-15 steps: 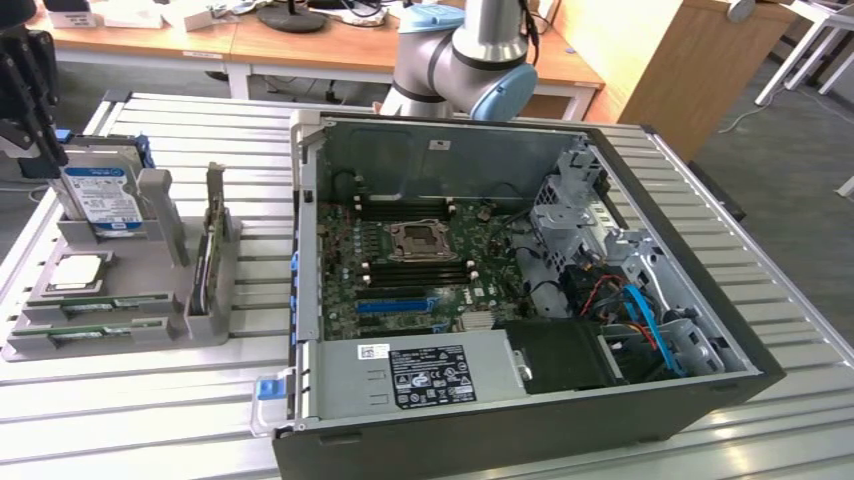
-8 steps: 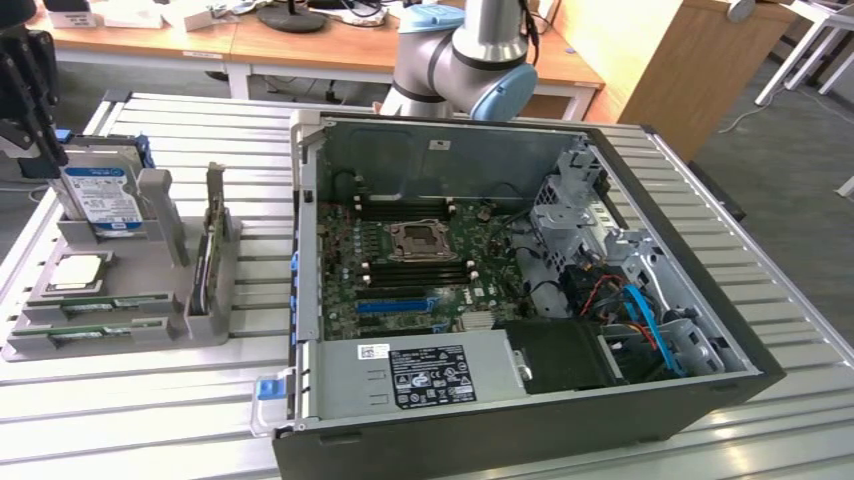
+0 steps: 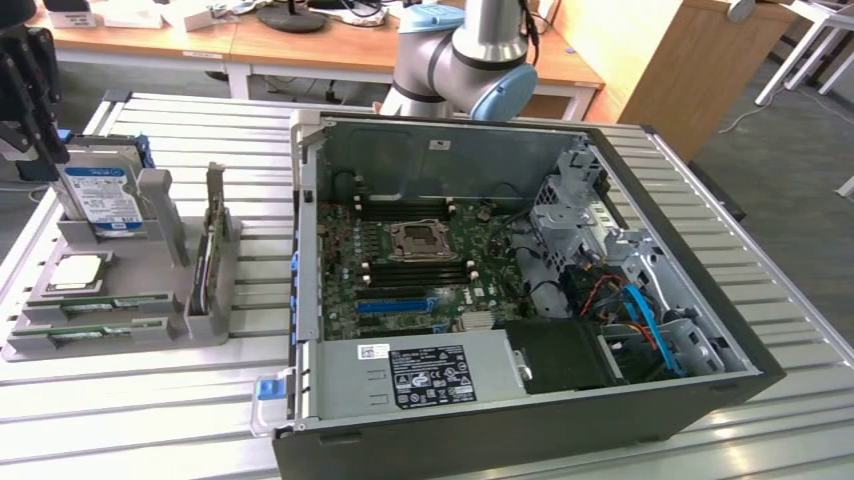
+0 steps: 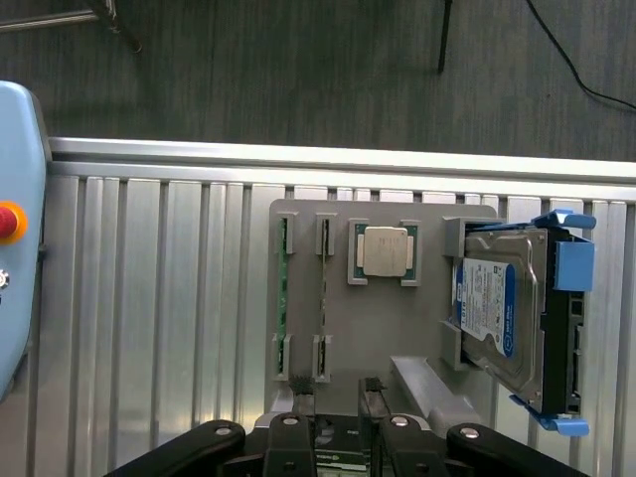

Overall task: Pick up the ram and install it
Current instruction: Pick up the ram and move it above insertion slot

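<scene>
You are seeing the gripper [image 4: 338, 399] hanging with fingers spread (nothing pinched between them) over the grey tray [image 3: 207, 318] at the exterior view's left. The ram [image 4: 283, 298] is lying in a tray slot just beside a second stick [image 4: 323, 298], the processor chip [image 4: 385, 250] sitting near them.

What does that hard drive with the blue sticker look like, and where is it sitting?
The hard drive is a flat silver metal box with a blue and white label on its face. A blue plastic carrier wraps its edges. It stands on edge, leaning a little, in a slot of the grey holder on the slatted table, to the exterior view's left of the open computer case. Only holder and carrier touch it.
</scene>
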Robot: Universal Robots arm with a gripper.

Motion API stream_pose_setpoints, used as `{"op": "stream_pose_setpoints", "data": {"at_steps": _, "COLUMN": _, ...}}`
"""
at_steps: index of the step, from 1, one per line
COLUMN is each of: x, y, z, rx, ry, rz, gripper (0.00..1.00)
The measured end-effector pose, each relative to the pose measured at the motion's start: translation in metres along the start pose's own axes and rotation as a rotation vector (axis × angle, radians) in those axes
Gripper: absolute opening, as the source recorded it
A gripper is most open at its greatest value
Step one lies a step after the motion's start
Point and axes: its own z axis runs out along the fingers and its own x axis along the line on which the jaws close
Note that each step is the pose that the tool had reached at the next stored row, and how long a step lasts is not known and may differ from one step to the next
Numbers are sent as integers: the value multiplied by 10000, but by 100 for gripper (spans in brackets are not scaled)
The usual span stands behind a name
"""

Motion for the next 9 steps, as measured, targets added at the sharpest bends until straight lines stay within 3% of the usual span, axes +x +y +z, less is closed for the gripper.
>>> {"op": "stream_pose_setpoints", "data": {"at_steps": 9, "x": -2, "y": 0, "z": 62, "rx": 1, "ry": -7, "rz": 1, "gripper": 31}}
